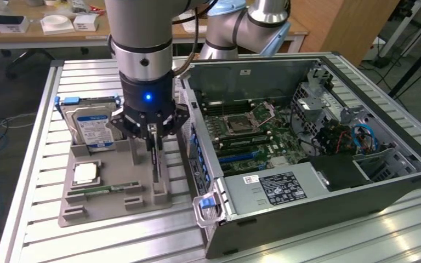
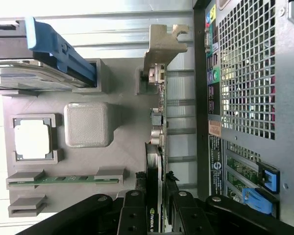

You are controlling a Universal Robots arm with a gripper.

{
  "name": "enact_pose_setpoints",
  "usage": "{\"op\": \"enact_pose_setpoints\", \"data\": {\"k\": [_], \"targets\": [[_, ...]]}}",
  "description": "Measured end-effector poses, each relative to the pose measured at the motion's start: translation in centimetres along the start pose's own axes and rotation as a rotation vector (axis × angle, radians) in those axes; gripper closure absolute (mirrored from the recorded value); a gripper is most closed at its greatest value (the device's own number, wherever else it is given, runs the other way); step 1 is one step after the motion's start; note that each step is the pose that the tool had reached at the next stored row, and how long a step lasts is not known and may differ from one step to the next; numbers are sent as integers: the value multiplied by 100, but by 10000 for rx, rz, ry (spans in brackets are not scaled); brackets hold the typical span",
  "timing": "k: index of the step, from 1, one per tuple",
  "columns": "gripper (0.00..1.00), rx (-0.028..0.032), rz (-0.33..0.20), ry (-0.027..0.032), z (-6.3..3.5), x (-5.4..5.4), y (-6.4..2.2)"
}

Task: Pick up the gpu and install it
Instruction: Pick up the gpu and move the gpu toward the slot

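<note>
Exterior view shows me the gripper lowered over the grey holder tray, which sits on the slotted metal table toward the exterior view's left. The gpu stands on its long edge in the slots along the tray's right side, just beside the open computer case. I see the jaws opening around the card's upper edge, one finger on each face, with the card's lower edge seated in the tray.

On the wrist view the gpu runs away from the gripper as a thin edge-on strip. Its pale metal bracket is at the far end, and a green logo sits between the black fingers.

At the tray's far left corner, a blue-labelled hard drive stands upright in its own slot. Nearer me on that side lies a square processor in a recess. A narrow green memory stick lies nearer again, held between two small blocks. All three are apart from the card.

Inside the case, the motherboard lies exposed. From the wrist camera, I see the case's perforated rear panel alongside the card.
</note>
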State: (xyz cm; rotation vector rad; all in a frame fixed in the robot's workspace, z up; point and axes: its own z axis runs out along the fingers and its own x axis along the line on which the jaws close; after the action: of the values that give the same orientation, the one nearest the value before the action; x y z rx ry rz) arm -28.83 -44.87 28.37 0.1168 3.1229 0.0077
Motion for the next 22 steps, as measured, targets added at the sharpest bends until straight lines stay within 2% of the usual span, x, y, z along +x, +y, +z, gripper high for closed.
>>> {"op": "enact_pose_setpoints", "data": {"k": [7, 22], "targets": [[74, 0, 0, 0, -114, -2, 1], [74, 2, 0, 2, -125, -2, 0]]}}
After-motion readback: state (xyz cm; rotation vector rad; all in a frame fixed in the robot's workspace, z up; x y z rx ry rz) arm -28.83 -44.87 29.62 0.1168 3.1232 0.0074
